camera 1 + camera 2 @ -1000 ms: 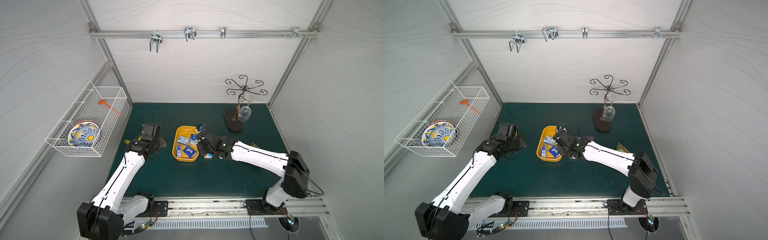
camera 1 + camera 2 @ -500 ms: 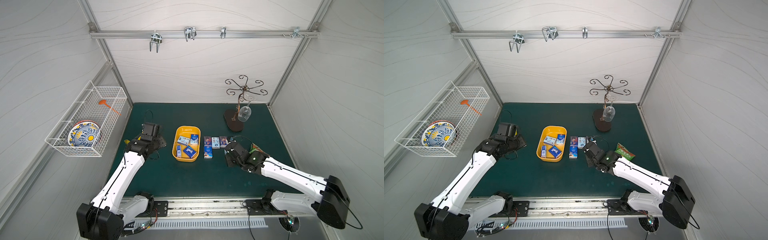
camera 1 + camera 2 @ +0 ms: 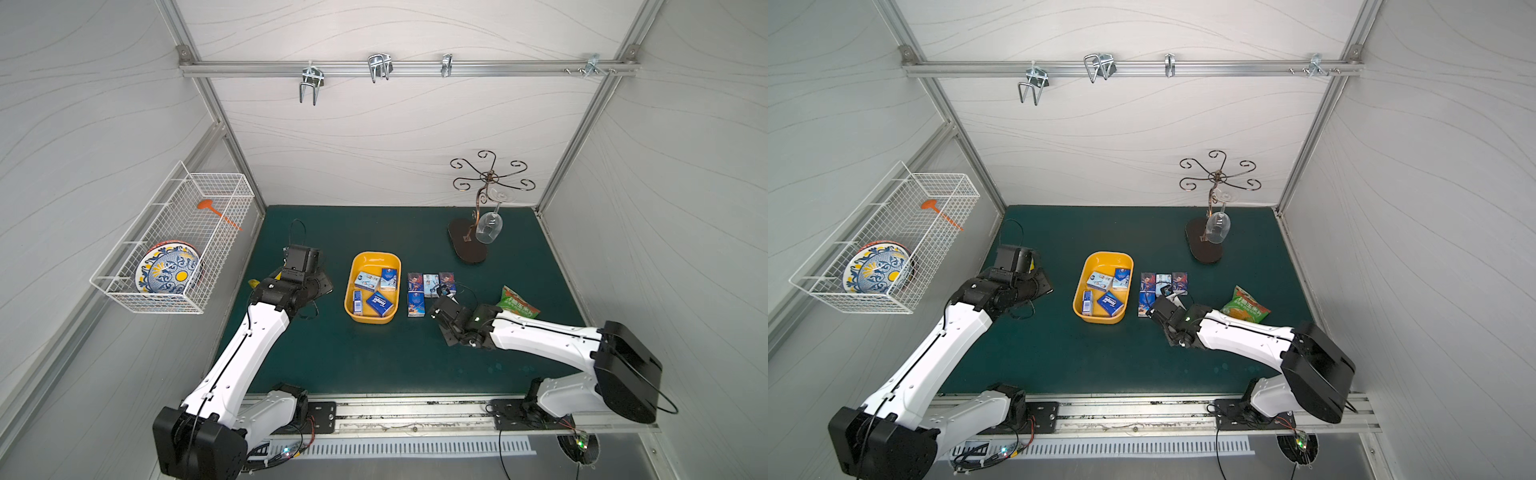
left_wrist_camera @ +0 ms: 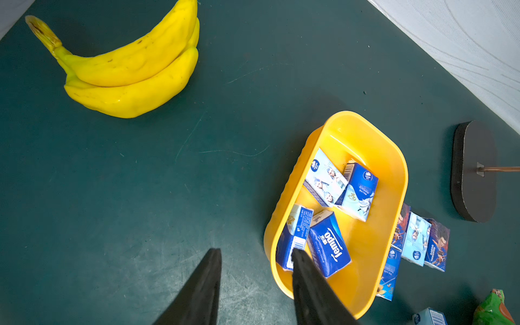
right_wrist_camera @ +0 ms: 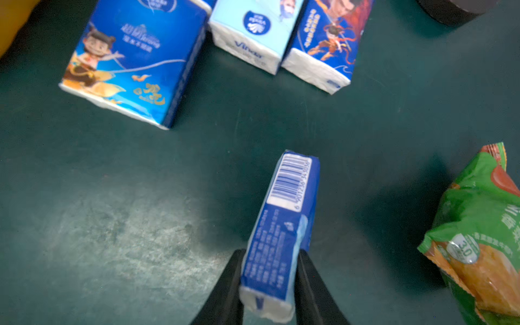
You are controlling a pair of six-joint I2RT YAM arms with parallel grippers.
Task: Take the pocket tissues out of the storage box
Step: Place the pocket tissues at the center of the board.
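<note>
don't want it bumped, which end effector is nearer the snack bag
Right. The right end effector, gripping a tissue packet, is beside the snack bag; the left end effector is beyond the storage box.

**Four in the tub, four out**

Yellow storage box point(image 3: 1106, 262) holds four pocket tissues point(image 3: 1110, 302); four more lie on the green table point(image 3: 1059, 357) just beside it. Right claw point(image 3: 1169, 296) sits by those, snack bag point(image 3: 1246, 306) nearby.

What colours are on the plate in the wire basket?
The plate has blue swirls on white, yellow-orange patches and an orange rim; clearest in a top view.
</note>
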